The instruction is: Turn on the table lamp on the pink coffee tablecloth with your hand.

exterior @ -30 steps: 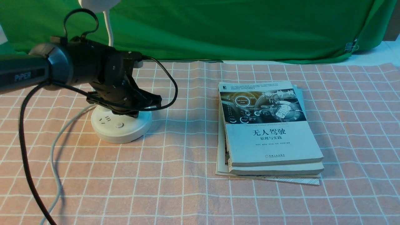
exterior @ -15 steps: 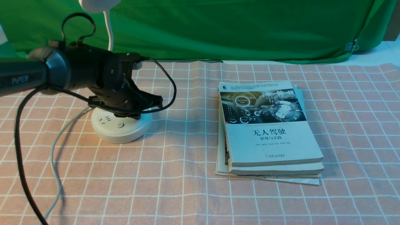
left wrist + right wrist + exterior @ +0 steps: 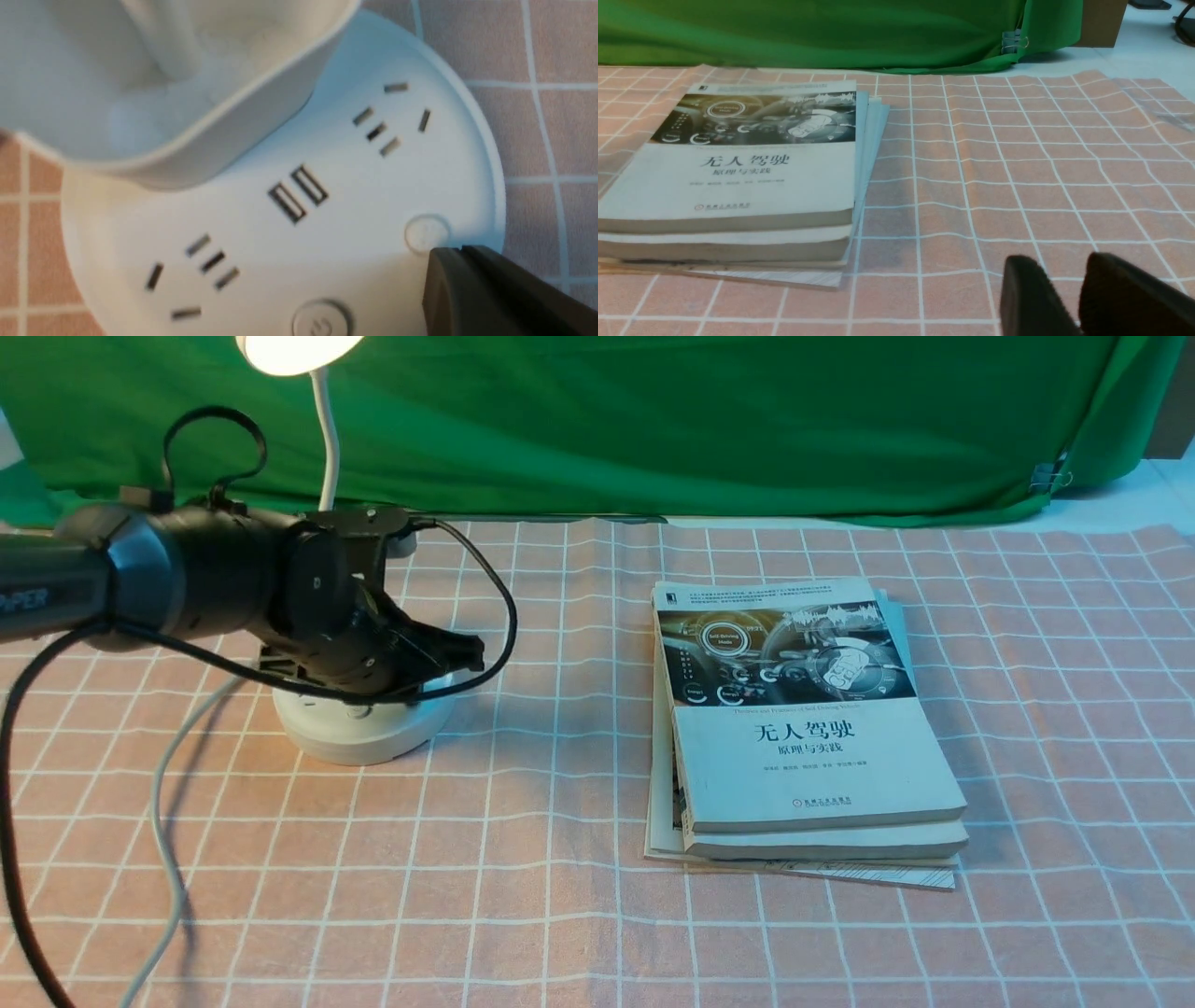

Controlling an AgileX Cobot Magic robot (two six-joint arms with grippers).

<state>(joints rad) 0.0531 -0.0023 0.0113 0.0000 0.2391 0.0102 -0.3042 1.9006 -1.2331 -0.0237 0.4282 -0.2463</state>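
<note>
On pink coffee tablecloth (image 3: 560,896), lit table lamp (image 3: 364,733), left hand (image 3: 462,653) on its base, jaws together, books (image 3: 812,765) to lamp's right, green backdrop (image 3: 700,420) behind.

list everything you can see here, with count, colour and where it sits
white plastic table lamp with round socket base: one, white, head lit, left on the cloth
grey-white cord: one, trails from the lamp toward the near edge
stack of paperback books: one, white-grey covers, right of centre
salmon-pink gridded tablecloth: one, covers the table
plain green backdrop cloth: one, hangs behind
metal binder clip: one, silver, backdrop's right end
left gripper: one, black, fingers together, low over the lamp base
right gripper: one, black, above bare cloth, holding nothing
</note>
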